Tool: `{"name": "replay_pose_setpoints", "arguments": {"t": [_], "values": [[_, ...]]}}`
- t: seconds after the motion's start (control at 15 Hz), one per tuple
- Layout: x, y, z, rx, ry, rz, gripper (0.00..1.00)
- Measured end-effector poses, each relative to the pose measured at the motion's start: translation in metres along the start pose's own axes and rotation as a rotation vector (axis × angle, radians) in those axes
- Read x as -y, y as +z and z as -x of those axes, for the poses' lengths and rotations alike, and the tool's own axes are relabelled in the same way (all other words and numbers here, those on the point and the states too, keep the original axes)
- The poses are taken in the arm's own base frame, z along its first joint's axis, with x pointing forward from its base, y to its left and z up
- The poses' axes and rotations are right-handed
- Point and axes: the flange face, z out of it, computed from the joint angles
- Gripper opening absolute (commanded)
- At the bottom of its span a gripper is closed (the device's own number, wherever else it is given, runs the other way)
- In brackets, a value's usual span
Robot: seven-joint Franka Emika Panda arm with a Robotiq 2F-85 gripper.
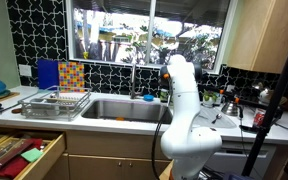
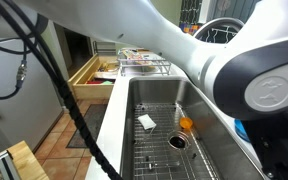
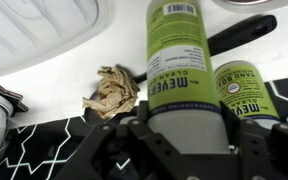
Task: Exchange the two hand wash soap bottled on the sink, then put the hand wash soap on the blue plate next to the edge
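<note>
Crumpled paper (image 3: 112, 92) at left, clear of work. Gripper (image 3: 189, 135) clenched round tall soap bottle (image 3: 184, 60), jaws hugging its body, likely for steady carry. Second soap bottle (image 3: 242, 95) just right, awaiting swap. Both at back of sink (image 1: 124, 108).

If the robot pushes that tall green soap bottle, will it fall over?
Probably, if pushed high up: the tall green soap bottle looks narrow for its height. Its smooth round sides might slip in the end effector, and it would likely roll once down.
</note>
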Motion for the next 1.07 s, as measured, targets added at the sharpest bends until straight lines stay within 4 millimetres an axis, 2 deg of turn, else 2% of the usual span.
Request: {"name": "replay_pose_setpoints", "arguments": {"t": [0.13,0.4,0.6,0.87,1.07], "values": [[0.002,0.002,-0.001,-0.027,-0.003,-0.005,1.00],[0.004,-0.006,-0.008,-0.069,0.001,-0.019,1.00],[0.006,-0.029,-0.022,-0.113,-0.025,-0.038,1.00],[0.013,-0.068,-0.044,-0.178,-0.172,-0.055,1.00],[0.018,-0.076,-0.050,-0.199,-0.211,-0.055,1.00]]}}
